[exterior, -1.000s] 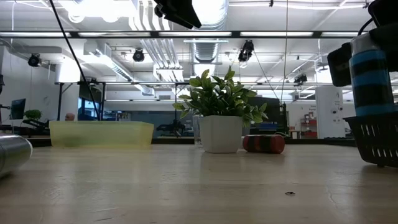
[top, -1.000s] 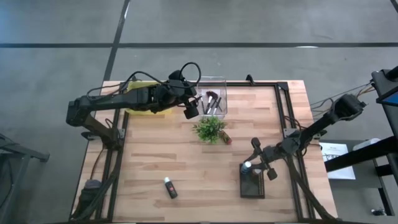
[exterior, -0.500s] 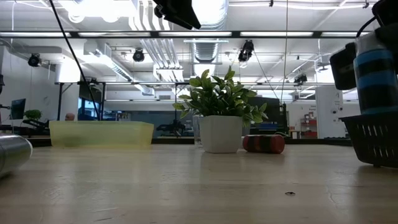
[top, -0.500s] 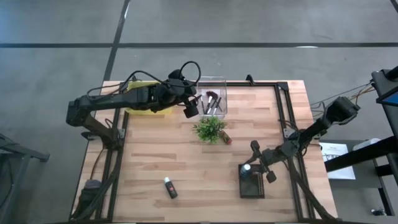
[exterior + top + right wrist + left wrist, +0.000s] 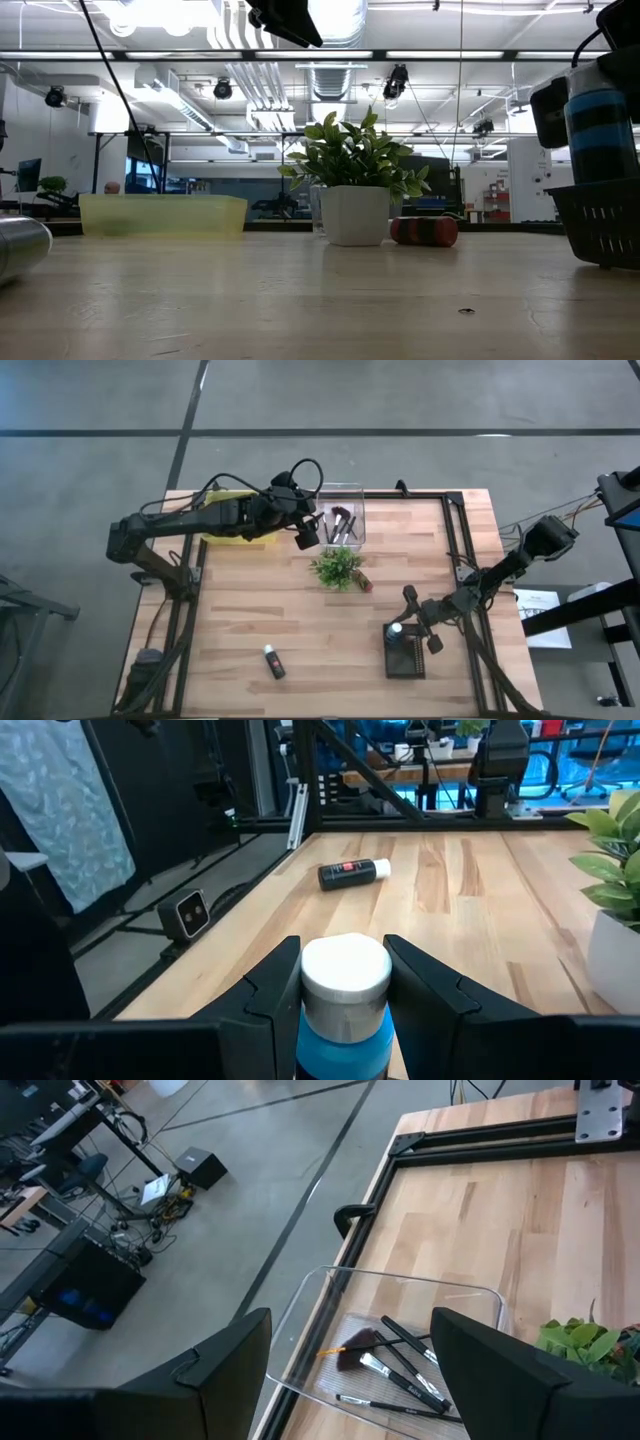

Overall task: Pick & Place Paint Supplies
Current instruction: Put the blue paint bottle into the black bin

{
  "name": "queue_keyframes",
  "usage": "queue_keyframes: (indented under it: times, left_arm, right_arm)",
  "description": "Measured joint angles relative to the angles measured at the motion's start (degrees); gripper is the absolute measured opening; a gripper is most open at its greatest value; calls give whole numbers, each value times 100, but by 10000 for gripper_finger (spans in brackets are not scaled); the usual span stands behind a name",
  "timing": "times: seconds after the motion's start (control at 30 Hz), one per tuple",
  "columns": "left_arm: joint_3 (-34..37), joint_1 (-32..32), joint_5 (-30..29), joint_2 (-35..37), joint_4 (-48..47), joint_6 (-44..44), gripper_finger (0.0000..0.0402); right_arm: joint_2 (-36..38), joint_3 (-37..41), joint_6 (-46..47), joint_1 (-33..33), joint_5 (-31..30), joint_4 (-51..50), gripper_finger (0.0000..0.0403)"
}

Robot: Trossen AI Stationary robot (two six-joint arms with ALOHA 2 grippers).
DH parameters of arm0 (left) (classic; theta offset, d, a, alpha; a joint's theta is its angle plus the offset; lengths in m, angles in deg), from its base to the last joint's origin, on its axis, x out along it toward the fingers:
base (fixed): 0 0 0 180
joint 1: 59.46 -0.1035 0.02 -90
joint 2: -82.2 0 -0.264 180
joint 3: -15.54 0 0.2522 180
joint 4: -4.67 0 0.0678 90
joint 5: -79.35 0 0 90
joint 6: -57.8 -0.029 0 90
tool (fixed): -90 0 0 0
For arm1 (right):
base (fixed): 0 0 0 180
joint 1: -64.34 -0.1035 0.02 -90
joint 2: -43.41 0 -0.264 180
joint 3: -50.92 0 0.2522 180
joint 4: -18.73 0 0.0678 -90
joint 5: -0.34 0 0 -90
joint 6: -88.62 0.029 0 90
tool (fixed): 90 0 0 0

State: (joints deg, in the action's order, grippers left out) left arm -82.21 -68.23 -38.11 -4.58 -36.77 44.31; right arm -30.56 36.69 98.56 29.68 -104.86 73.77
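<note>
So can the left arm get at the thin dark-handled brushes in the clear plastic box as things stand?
Probably yes. The left gripper hovers open beside the clear plastic box, which has no lid, and the thin dark-handled brushes lie uncovered inside. Nothing stands between them; the potted plant is off to the side.

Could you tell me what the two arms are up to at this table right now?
The right tool grips a blue paint tube with a white cap, holding it upright over the black mesh basket. The left tool hovers open beside the clear tray of brushes. A black tube lies loose on the table.
</note>
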Motion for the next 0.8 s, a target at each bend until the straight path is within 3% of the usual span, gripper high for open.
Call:
queue_keyframes:
  times: [0.8]
  left_arm:
    - [0, -81, 1, -2, 0, 2, 281]
  right_arm:
    - [81, 0, 212, 0, -133, -246, 114]
